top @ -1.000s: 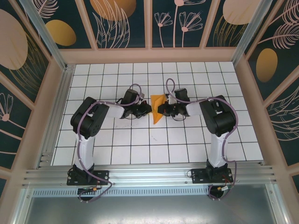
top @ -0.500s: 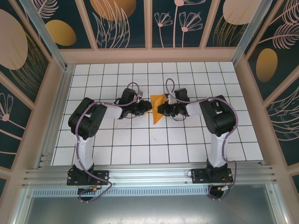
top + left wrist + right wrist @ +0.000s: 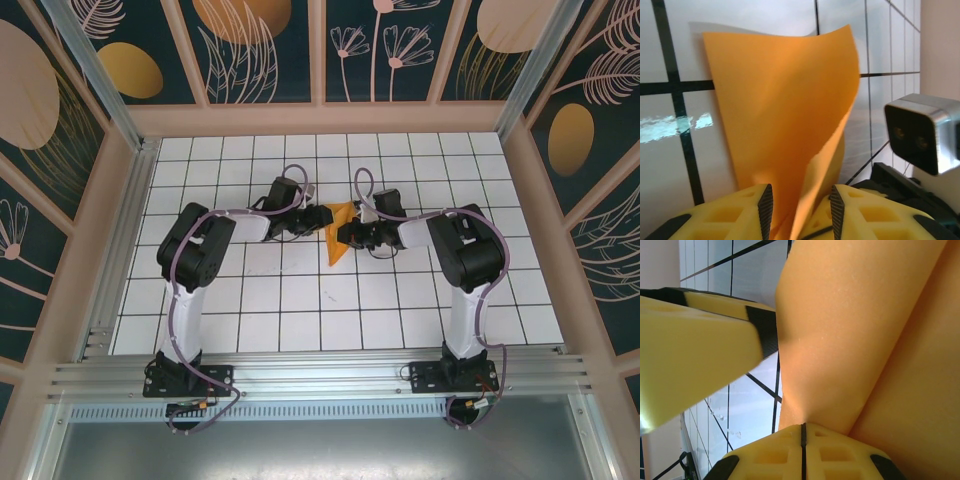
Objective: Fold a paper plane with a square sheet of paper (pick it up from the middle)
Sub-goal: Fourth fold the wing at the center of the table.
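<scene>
The bright-orange square sheet of paper [image 3: 338, 228] is folded over on itself and stands off the tiles mid-table, tapering to a point at its near end. Whether it has a paper plane's shape I cannot tell. My right gripper [image 3: 346, 236] is shut on its right side; in the right wrist view the paper [image 3: 850, 330] rises from the closed jaws [image 3: 803, 426]. My left gripper [image 3: 312, 221] is at the paper's left side. In the left wrist view its jaws [image 3: 798, 197] stand apart, with a fold of the paper [image 3: 785, 115] lying loosely between the pads.
White grid tiles [image 3: 330, 300] cover the table inside wooden walls [image 3: 320, 118] with leaf patterns. The right wrist's camera housing [image 3: 920, 132] is close behind the paper. A left finger [image 3: 705, 345] shows just beside the sheet. Both arms meet at mid-table.
The left gripper has gone from shut to open, and it has shifted toward the far side, closer to the paper's upper edge. The right gripper and the paper have held still.
</scene>
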Available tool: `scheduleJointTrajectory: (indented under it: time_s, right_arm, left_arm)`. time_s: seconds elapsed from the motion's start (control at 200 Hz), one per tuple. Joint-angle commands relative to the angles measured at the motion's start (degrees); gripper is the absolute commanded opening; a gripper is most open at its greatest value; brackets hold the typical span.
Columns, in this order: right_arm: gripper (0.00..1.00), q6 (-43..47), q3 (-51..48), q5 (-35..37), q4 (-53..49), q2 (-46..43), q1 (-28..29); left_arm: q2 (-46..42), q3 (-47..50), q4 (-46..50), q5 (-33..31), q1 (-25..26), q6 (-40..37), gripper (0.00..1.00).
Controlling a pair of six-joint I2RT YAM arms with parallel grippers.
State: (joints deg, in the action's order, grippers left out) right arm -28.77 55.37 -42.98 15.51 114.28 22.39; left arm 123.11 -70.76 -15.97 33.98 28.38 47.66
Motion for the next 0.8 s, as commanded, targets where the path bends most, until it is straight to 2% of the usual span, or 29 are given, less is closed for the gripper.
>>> scheduleJointTrajectory:
  time_s: [0.0,0.38,0.525,0.64,0.796]
  right_arm:
    - [0.10,1.5,1.2,0.0,-0.6,1.0,0.4]
    - [0.10,1.5,1.3,0.0,-0.9,1.2,0.4]
    - [0.11,0.8,1.5,0.0,-0.9,0.1,0.4]
    - [0.16,0.3,1.6,2.0,-2.5,-2.2,0.4]
    - [0.23,-1.2,-0.1,6.6,-5.0,-6.5,0.0]
  left_arm:
    - [2.2,-1.9,2.5,1.7,-0.3,-2.4,0.37]
    - [4.4,-2.2,-0.7,4.7,-0.3,-4.0,0.23]
    - [4.1,-1.4,-1.2,4.0,-0.4,-4.7,0.09]
    - [4.1,-1.1,-0.6,2.4,-0.4,-5.6,0.02]
    - [3.8,-0.7,-0.7,1.3,-0.5,-6.3,0.00]
